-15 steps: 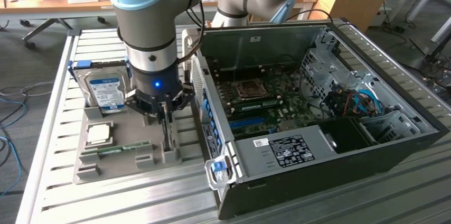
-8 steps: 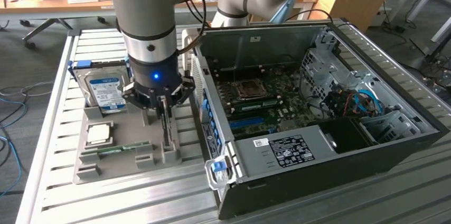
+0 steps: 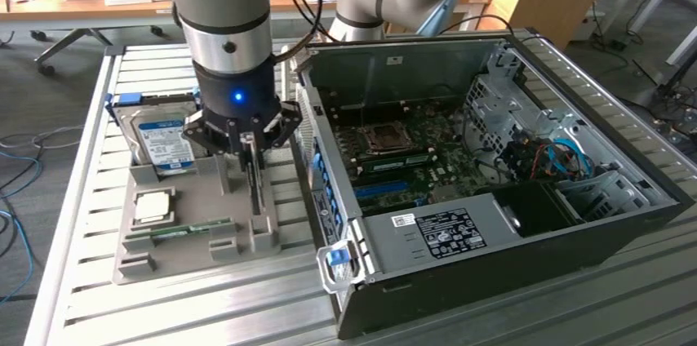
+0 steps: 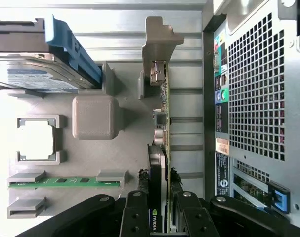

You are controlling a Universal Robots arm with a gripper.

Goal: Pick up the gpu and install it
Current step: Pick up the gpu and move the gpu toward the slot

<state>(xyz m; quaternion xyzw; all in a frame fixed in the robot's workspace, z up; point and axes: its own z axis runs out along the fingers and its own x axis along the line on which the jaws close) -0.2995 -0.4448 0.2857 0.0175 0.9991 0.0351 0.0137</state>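
Note:
The gpu [image 3: 255, 187] hangs on edge from my gripper above the grey holder tray [image 3: 179, 260], at the exterior view's left of the open computer case [image 3: 436, 281]. My gripper [image 3: 250, 146] has come straight down over it, and its black fingers [image 4: 140, 197] press on both faces of the card. In the wrist view the gpu [image 4: 163, 108] runs away from my gripper [image 4: 160, 180] as a thin green edge with a dark face. Its silver bracket [image 4: 157, 44] is at the far end. The card has been lifted out of the tray.
The tray holds a hard drive with a blue-white label [image 3: 163, 140], a CPU [image 3: 153, 206] and a green RAM stick [image 3: 185, 228]. The case lies open with its motherboard [image 3: 414, 158] exposed. Its perforated rear wall [image 4: 256, 89] is close beside the card.

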